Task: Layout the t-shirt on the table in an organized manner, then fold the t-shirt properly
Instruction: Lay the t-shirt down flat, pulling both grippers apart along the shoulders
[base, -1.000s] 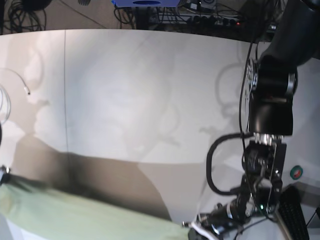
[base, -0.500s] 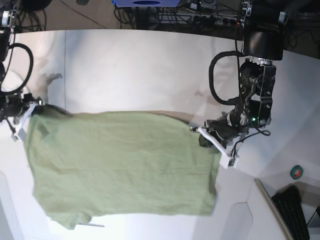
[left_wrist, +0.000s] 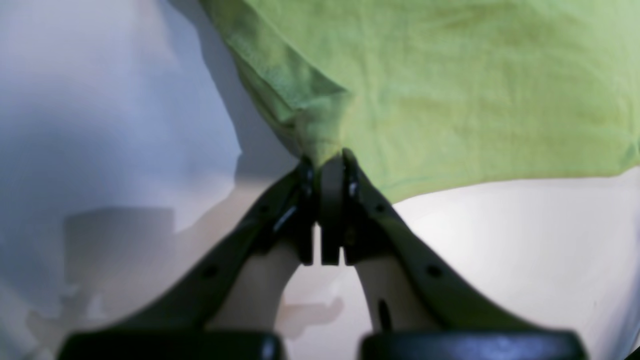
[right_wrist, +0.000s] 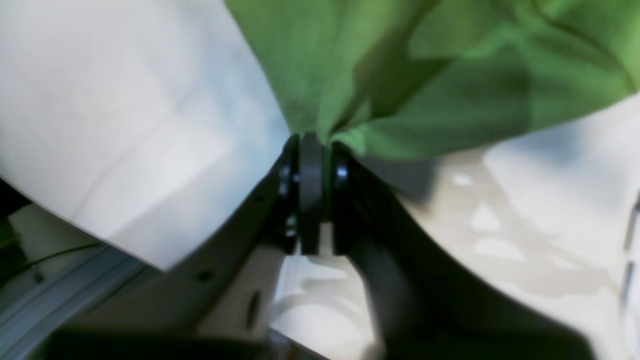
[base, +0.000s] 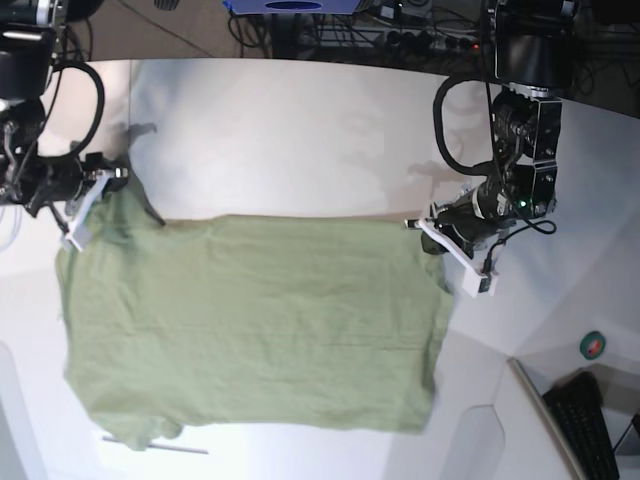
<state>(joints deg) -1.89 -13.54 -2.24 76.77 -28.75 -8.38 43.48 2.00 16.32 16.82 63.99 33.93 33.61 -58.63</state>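
The olive-green t-shirt (base: 250, 320) lies spread almost flat on the white table (base: 280, 130), its far edge dipping from my right gripper, then running nearly level to my left. On the base view's right, my left gripper (base: 428, 236) is shut on one far corner. The left wrist view shows its fingertips (left_wrist: 327, 162) pinching a bunched fold of the t-shirt (left_wrist: 450, 90). On the base view's left, my right gripper (base: 92, 195) holds the other far corner. In the right wrist view its jaws (right_wrist: 312, 142) stand together on the creased t-shirt (right_wrist: 425, 75). A sleeve pokes out at the near left.
A thin dark seam (base: 130, 110) crosses the table at the left. Cables (base: 400, 30) crowd the floor past the curved far edge. A keyboard (base: 590, 425) and a round green-and-red button (base: 593, 345) sit at the near right. The table's edge (right_wrist: 100, 220) shows below my right gripper.
The shirt, first only a strip at the picture's bottom, has been carried toward the far side and laid out flat. Both arms have moved away across the table, still holding its corners.
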